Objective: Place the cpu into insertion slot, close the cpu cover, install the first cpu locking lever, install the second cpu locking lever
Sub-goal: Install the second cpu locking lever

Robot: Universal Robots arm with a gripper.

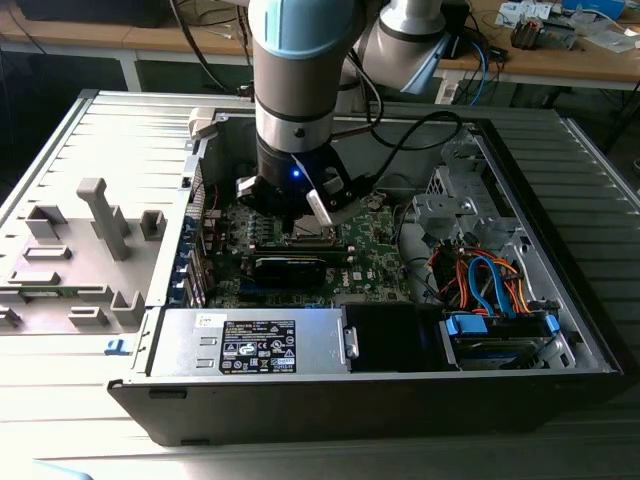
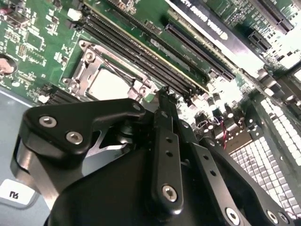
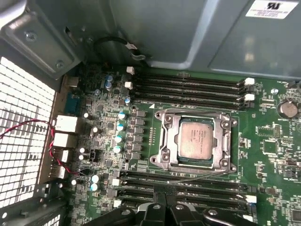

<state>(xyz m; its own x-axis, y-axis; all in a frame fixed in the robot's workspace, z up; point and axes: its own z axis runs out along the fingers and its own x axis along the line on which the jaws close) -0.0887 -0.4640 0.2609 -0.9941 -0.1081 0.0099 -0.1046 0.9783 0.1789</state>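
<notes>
So, on the exterior view's left there's a grey plastic fixture tray [image 1: 70, 265] sitting on the ribbed metal table [image 1: 60, 400], just beside the open PC case [image 1: 560, 330]. Moving right, the arm [image 1: 300, 70] comes down into the upper middle of the case, over the green motherboard [image 1: 375, 250]. Along the case's front edge lies the power supply [image 1: 250, 343], and at the far right a drive cage with a bundle of orange and blue cables [image 1: 490, 280].

In the first wrist view, a white perforated panel [image 3: 19, 141] fills the left side, then a column of capacitors [image 3: 120, 132], then the insertion slot [image 3: 162, 155] a bit right of centre. The cpu [image 3: 196, 137] is lying flat in it, silver top up, with the cpu cover [image 3: 221, 141] framing it. A thin locking lever [image 3: 188, 176] runs along the socket's lower edge. Black memory slots [image 3: 188, 87] sit above and below the socket, and a coin battery [image 3: 287, 109] is at the far right.

In the second wrist view the cpu [image 2: 109, 85] shows at upper left, clear of the gripper [image 2: 165, 96]. Its fingers [image 2: 164, 141] look pressed together with nothing between them, the tip hovering near the memory slots beside the socket.
</notes>
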